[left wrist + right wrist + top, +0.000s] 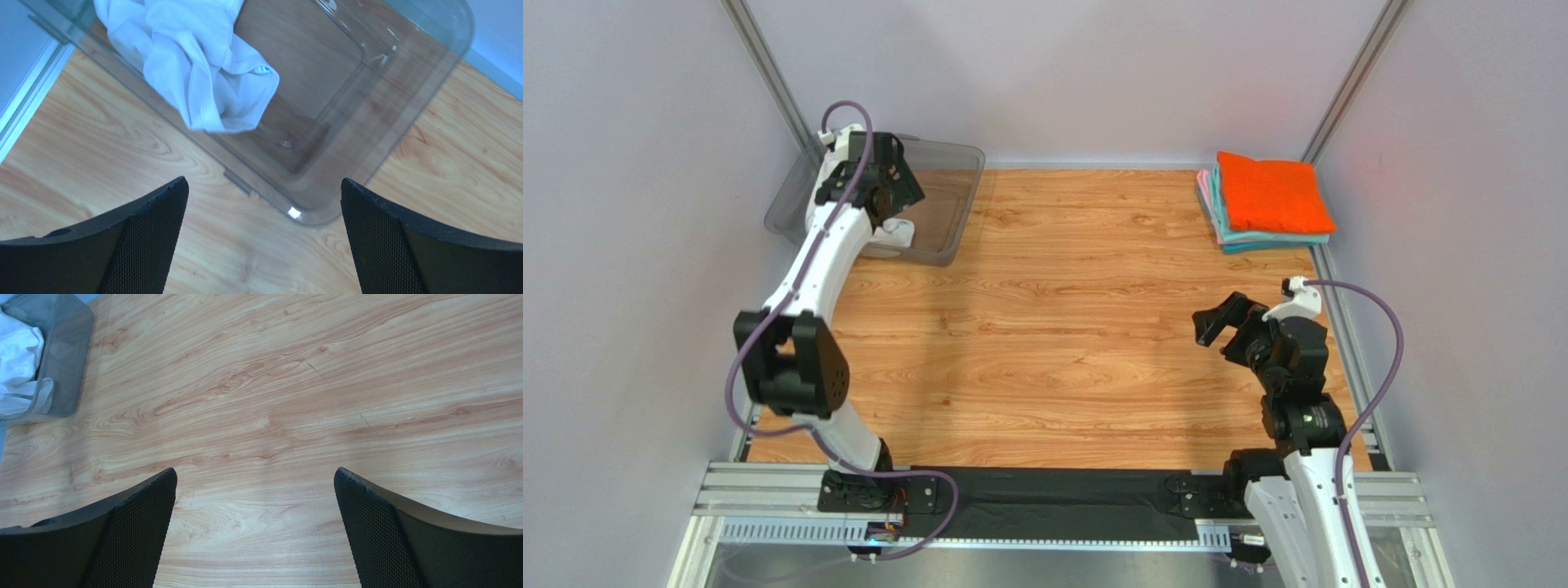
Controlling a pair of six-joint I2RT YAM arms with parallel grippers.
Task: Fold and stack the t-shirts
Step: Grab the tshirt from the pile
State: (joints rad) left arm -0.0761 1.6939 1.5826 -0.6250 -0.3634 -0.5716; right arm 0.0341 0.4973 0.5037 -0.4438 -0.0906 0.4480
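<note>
Left jaws are up at the far left corner of the worktop (1075, 319), over the clear grey plastic bin (946, 165). From the left wrist view they're spread wide and gripping nothing, with the bin's near wall (430, 79) straight below the gap.

There's the white t-shirt (196, 67), crumpled in a heap at one end of the bin, and a fold of it looks to be spilling over the rim. From above only a little scrap of white (897, 230) peeks out under the arm.

Over on the right, the right jaws are released too, wide apart and empty. They hang above bare wood grain, mid-right of the worktop. In the right wrist view, bin (67, 349) and white shirt (18, 361) sit off in the far corner, well apart from these jaws.

In the far right corner sits the stack. The folded orange t-shirt (1271, 194) is on top, square and neat. A teal t-shirt (1259, 240) shows along the near edge beneath it, and a sliver of pink t-shirt (1201, 190) shows on the left side. The stack lies flat on the worktop, close to the right wall.
</note>
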